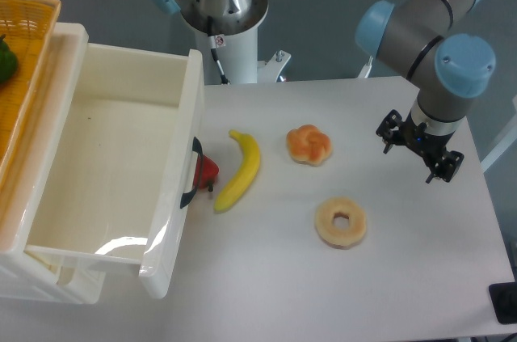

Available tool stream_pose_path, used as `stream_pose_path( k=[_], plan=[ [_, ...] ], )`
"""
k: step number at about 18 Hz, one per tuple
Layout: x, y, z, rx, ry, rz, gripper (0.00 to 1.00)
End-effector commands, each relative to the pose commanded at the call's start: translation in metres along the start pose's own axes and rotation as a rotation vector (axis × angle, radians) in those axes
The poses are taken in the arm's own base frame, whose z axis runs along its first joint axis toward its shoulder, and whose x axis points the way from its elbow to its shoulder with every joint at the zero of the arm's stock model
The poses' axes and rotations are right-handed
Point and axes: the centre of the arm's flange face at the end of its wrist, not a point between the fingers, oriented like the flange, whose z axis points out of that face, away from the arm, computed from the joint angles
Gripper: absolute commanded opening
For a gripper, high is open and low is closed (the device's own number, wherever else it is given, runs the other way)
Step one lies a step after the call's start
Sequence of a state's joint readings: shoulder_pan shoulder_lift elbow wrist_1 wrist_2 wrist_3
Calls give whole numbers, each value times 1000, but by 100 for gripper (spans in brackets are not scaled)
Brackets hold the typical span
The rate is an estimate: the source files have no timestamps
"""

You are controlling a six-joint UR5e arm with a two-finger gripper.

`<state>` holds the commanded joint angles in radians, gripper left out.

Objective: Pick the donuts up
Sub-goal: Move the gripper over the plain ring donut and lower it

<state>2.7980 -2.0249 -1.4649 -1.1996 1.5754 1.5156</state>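
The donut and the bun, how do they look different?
The donut is a pale tan ring with a round hole in the middle; the bun is orange-brown and knotted, with no hole. The donut's top looks smooth, while the bun's is lumpy with folds. The donut lies nearer the table's front edge, the bun farther back, near the banana. Both look about equally wide and rest flat on the white table, untouched.

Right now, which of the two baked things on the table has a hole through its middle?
The pale tan donut, lying nearest the table's front edge. It is a plain ring with a round centre hole, while the orange-brown knotted bun behind it is a solid twisted lump.
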Motion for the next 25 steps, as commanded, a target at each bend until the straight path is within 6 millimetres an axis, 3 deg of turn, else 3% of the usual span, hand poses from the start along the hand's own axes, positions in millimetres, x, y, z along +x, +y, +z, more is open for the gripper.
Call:
stream_pose_path(
  k=[4, 9, 15, 19, 25],
  plan=[
    [-3, -2, 5, 20, 0, -11, 100],
    [-17, -11, 30, 133, -82, -25, 100],
    [-23, -11, 42, 151, -59, -218, 100],
    [-26, -18, 61, 200, -21, -235, 100],
    [-20, -47, 95, 191, 36, -233, 100]
  ],
)
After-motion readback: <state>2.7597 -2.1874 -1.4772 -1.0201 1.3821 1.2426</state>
